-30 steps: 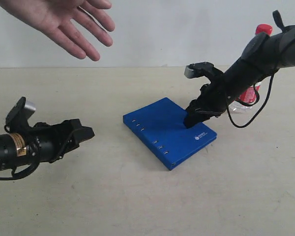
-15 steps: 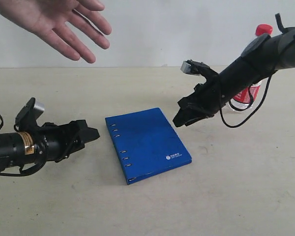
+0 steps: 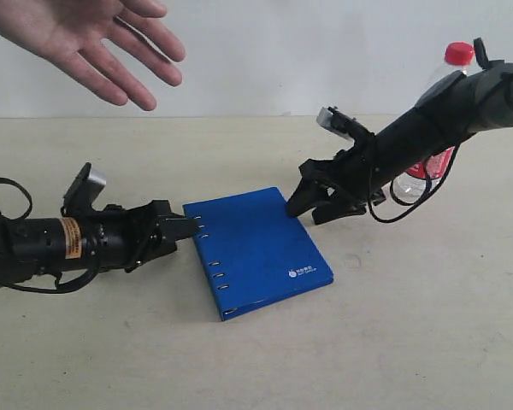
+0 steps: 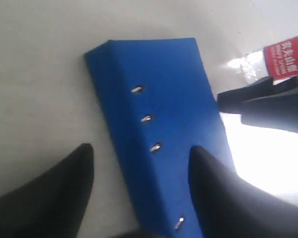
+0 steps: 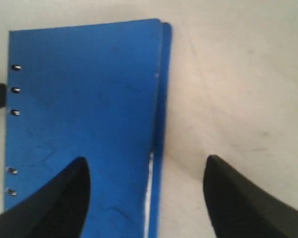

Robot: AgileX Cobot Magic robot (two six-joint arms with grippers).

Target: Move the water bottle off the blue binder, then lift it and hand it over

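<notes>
Your left gripper (image 3: pixel 186 228): jaws spread, at blue binder (image 3: pixel 258 254) spine edge. Your right gripper (image 3: pixel 312 205): jaws spread, at opposite edge. Behind right arm (image 3: pixel 427 120): water bottle (image 3: pixel 436 166), upright.

Beige table (image 3: pixel 410 342): blue binder (image 3: pixel 256 248), water bottle (image 3: pixel 410 184)

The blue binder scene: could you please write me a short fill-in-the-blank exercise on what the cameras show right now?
1. The cap of the water bottle is ___.
2. The left gripper and the right gripper are both ___.
3. The person's hand is held out on the side of the ___ gripper.
4. The small logo on the blue binder is ___.
Missing words: red; open; left; white.
</notes>
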